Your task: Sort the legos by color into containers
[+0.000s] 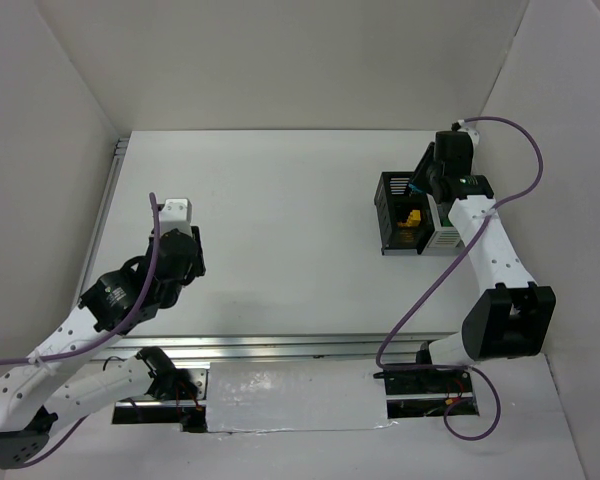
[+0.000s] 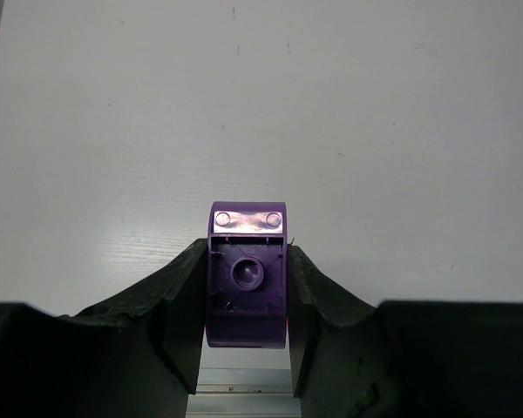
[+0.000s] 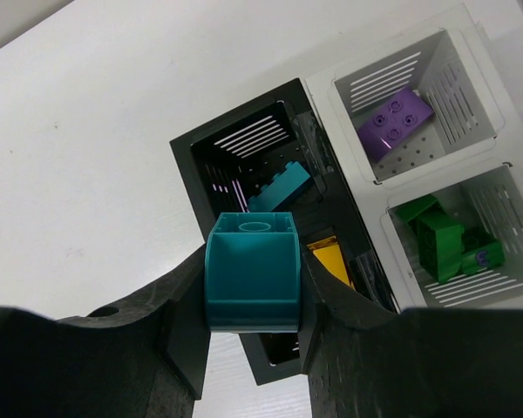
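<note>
My left gripper (image 2: 247, 296) is shut on a purple lego (image 2: 247, 266), held above the bare white table at the left (image 1: 185, 250). My right gripper (image 3: 253, 300) is shut on a teal lego (image 3: 251, 274) and hovers over the black container (image 3: 192, 152), which holds a teal brick (image 3: 279, 185) and a yellow brick (image 3: 329, 261). In the top view this arm's gripper (image 1: 435, 185) is above the container cluster (image 1: 388, 215). A white container (image 3: 436, 52) holds a purple brick (image 3: 394, 122). Another white container (image 3: 506, 296) holds green bricks (image 3: 436, 239).
The containers stand at the right side of the table (image 1: 280, 220), near the right wall. A metal rail (image 1: 310, 345) runs along the table's near edge and another along its left edge (image 1: 108, 195).
</note>
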Controlling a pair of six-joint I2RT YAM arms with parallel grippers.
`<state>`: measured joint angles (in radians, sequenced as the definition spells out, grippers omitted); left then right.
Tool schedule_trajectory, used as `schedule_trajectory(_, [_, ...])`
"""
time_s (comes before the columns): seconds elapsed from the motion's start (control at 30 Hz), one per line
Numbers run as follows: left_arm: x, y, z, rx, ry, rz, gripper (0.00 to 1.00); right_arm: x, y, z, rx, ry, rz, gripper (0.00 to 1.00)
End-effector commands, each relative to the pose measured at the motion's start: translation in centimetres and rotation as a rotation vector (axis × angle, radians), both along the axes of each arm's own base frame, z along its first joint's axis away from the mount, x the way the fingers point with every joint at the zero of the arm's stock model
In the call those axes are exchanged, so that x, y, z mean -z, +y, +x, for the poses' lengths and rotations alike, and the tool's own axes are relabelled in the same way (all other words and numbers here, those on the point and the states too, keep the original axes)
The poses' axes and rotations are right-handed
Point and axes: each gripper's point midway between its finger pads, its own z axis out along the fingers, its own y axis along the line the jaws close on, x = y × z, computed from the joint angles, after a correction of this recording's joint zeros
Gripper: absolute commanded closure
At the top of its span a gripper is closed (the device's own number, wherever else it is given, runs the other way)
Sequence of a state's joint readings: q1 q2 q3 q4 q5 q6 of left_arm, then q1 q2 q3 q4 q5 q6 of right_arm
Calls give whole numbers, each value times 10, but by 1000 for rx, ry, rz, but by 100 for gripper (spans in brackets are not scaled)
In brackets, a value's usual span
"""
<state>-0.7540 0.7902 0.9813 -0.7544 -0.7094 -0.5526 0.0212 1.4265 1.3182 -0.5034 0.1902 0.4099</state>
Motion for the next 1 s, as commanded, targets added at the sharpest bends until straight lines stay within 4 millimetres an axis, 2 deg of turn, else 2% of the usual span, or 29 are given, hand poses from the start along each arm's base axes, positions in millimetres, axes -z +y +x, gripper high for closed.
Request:
schedule_trajectory(0.0, [-9,-1,5,-7,-35,-17,100,-28,-1,13,-6,-89,3,100])
schedule_trajectory(0.37, [-9,1,6,-13,-33,-17,100,-27,3,11,-21,-93,10,100])
schedule_trajectory(0.7, [-10,2,6,-18,-41,-24,100,-35,1,8,-10,-114,11,100])
schedule_trajectory(0.9, [-7,3,14,-19,-24,-26,100,-38,-21,6,85,-117,-50,100])
schedule_trajectory(0.93, [-5,2,15,-12,-18,-27,100,-38,-43,6,137,-118,-57,100])
schedule_trajectory(0.97, [-6,2,15,-9,-19,-26,100,-38,-50,8,151,-116,-62,100])
